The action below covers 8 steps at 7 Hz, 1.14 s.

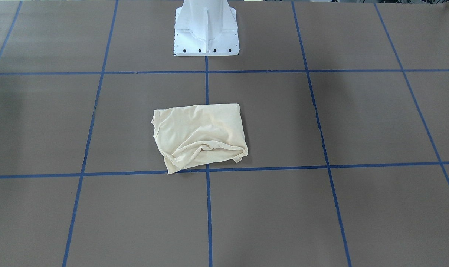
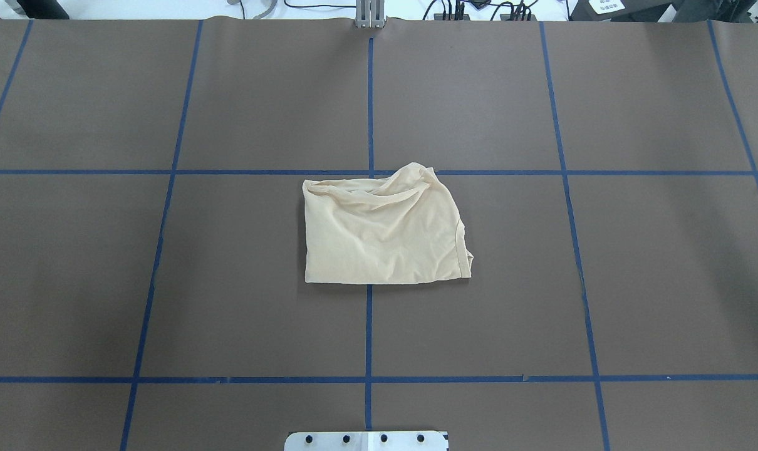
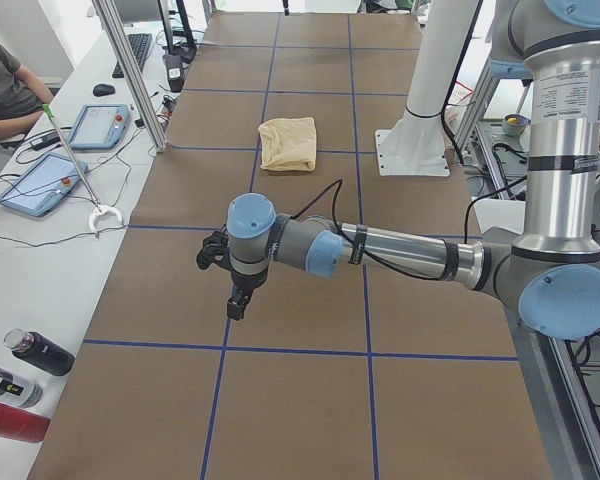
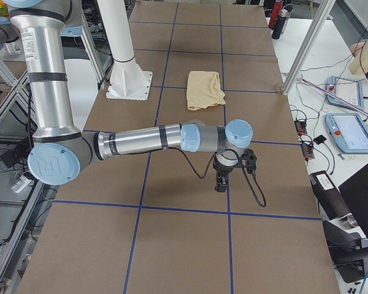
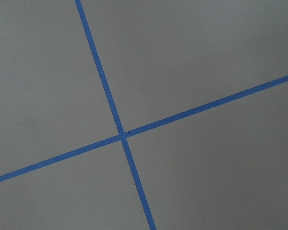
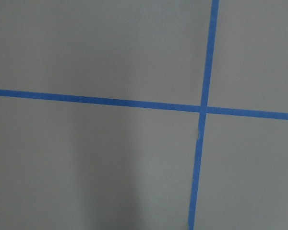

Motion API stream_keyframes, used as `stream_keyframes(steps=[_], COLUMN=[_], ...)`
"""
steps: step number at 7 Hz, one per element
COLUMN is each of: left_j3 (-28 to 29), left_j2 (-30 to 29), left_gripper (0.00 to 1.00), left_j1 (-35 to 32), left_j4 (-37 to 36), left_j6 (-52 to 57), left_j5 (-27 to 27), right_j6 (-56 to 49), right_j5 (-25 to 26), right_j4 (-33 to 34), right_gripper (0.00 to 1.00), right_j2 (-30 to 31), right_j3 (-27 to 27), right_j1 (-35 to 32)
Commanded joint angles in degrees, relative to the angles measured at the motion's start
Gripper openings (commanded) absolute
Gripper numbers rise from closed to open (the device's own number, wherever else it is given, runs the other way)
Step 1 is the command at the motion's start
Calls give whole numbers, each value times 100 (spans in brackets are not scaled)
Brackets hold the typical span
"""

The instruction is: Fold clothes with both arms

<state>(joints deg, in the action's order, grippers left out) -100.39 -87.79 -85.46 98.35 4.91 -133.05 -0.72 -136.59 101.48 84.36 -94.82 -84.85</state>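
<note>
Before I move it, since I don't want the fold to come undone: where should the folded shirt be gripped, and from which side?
Take the shirt by its straight edge nearest the base, probably pinching both corners from above, from the base side. That edge lies flat; the far edge is bunched and wrinkled, so layers there would likely slip apart.

Bright, even light from overhead; my table (image 2: 260, 94) reads matte and sharp; a thin shadow rims the T-shirt (image 2: 385, 232); faint soft shadows darken the table's ends; my right wrist view carries a dim band.
</note>
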Motion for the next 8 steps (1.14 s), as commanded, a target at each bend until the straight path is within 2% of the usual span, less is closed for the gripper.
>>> stream_keyframes(steps=[1, 4, 8], left_j3=[-77, -611, -605], left_j2=[16, 165, 245], left_gripper=[100, 100, 100], left_j1=[-41, -120, -129], left_j4=[17, 9, 17], left_j6=[10, 10, 1], left_j5=[-264, -248, -257], right_j6=[1, 10, 11], right_j5=[-201, -202, -202], right_j4=[-5, -128, -128], right_gripper=[100, 100, 100], right_j2=[193, 309, 292], right_j3=[-37, -265, -361], right_j1=[-67, -58, -58])
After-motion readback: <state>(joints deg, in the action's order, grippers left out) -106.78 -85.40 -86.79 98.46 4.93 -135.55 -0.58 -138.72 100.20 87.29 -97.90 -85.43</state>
